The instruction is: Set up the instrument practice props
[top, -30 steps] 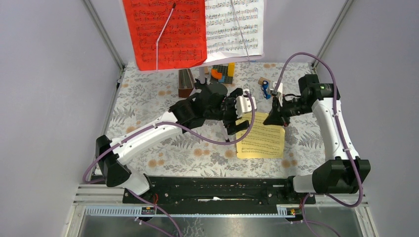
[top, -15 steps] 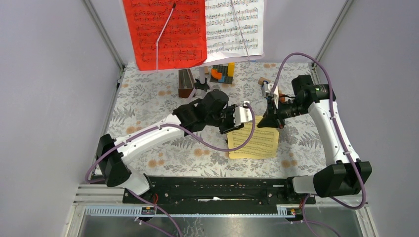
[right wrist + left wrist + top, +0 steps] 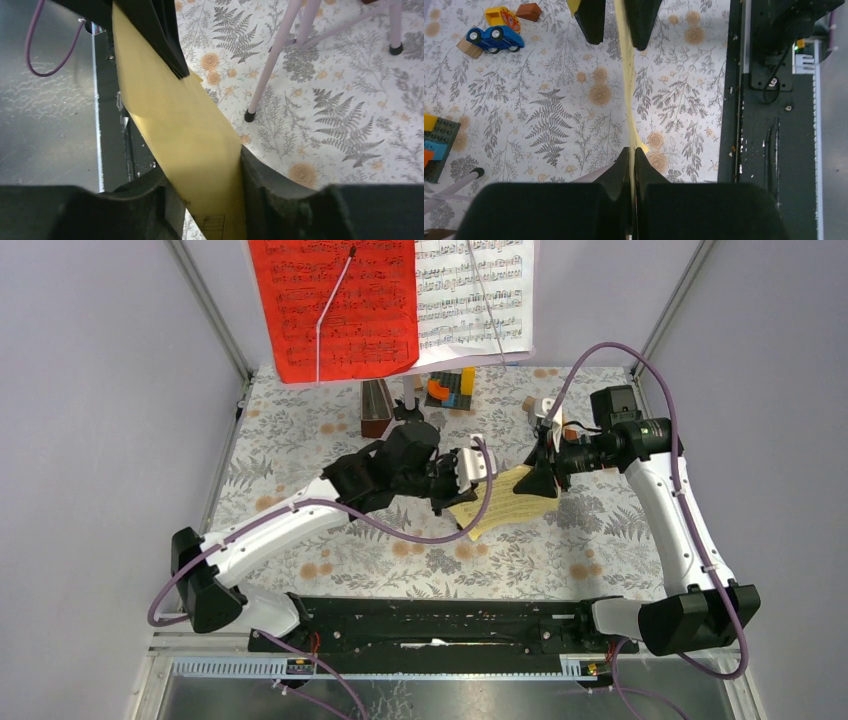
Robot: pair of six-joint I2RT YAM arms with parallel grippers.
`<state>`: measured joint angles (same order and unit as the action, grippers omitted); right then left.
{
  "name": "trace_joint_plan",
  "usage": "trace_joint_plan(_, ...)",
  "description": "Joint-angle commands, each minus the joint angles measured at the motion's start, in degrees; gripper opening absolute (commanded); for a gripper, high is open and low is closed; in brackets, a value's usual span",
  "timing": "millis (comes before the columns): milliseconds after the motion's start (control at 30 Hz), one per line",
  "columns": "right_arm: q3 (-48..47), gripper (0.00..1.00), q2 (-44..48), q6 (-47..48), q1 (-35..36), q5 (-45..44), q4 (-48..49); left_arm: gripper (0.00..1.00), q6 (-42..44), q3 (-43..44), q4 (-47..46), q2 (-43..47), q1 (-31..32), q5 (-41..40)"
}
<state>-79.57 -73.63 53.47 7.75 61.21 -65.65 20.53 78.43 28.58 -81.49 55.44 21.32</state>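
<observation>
The yellow sheet-music page (image 3: pixel 508 502) hangs tilted above the table between both grippers. My left gripper (image 3: pixel 458 504) is shut on its left edge; in the left wrist view the yellow page (image 3: pixel 626 75) runs edge-on out of the closed left gripper (image 3: pixel 631 152). My right gripper (image 3: pixel 541 478) stands open around the far edge. In the right wrist view the yellow page (image 3: pixel 180 125) lies loosely between the parted fingers of the right gripper (image 3: pixel 202 167). The red page (image 3: pixel 335 305) and white page (image 3: pixel 470 295) hang at the back. Lilac tripod legs (image 3: pixel 272 60) stand beyond.
A brown wedge-shaped object (image 3: pixel 375 408) and toy blocks on a dark base (image 3: pixel 452 388) sit near the back. A blue toy car (image 3: pixel 494 37) and small wooden blocks (image 3: pixel 530 403) lie behind the right gripper. A black rail (image 3: pixel 440 620) runs along the near edge.
My left gripper closed on the yellow page and sank slightly, moving left. My right gripper, shut before, has opened its jaws around the page.
</observation>
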Motion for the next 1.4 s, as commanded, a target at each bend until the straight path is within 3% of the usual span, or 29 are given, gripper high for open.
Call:
trace_joint_plan(0, 0.49, 0.54, 1.55, -5.30, 0.51, 0.42, 4.51, 0.00, -5.27, -1.48, -3.39, 4.96, -2.37, 3.27)
trace_joint_plan(167, -1.45, 0.81, 1.01, -7.52, 0.51, 1.69, 5.53, 0.00, -9.22, -2.89, -5.17, 8.56, -5.23, 6.92)
trace_joint_plan(333, -4.75, 0.94, 1.00, -9.67, 0.51, 3.52, 6.05, 0.00, -10.77, -4.56, -6.22, 11.87, -7.19, 9.01)
trace_joint_plan(500, -4.78, 0.99, 1.72, -14.79, 1.75, 4.78, 10.73, 0.00, -11.00, -5.04, -6.25, 14.08, -8.62, 9.95)
trace_joint_plan(667, -5.06, 0.96, 2.03, -17.30, 3.96, 5.08, 13.28, 0.00, -11.32, -4.17, -5.24, 14.70, -9.29, 11.90)
trace_joint_plan(800, -4.53, 0.87, 2.62, -17.35, 4.64, 5.96, 13.30, 0.00, -12.65, -3.24, -5.33, 14.31, -10.35, 11.53)
trace_joint_plan(967, -4.44, 0.62, 4.21, -18.21, 4.73, 6.62, 13.71, 0.00, -15.61, -1.39, -5.81, 14.10, -12.26, 11.32)
trace_joint_plan(1033, -4.74, 0.47, 4.47, -20.04, 4.73, 8.06, 14.71, 0.00, -16.23, -0.61, -5.73, 14.16, -12.78, 11.81)
trace_joint_plan(1100, -5.23, 0.22, 4.30, -23.30, 4.72, 9.97, 16.64, 0.00, -16.67, 0.28, -5.45, 14.19, -13.23, 12.07)
trace_joint_plan(1200, -6.17, 0.01, 4.17, -29.45, 4.75, 11.70, 20.59, 0.00, -16.25, 2.67, -3.16, 13.98, -13.44, 11.86)
trace_joint_plan(1300, -6.04, 0.00, 4.97, -36.74, 5.44, 9.91, 26.52, 0.02, -15.83, 5.68, -0.69, 13.91, -13.53, 11.43)
trace_joint_plan(1367, -6.76, 0.00, 4.95, -39.99, 6.07, 8.69, 29.60, 0.10, -15.44, 8.05, 0.99, 13.76, -13.52, 11.09)
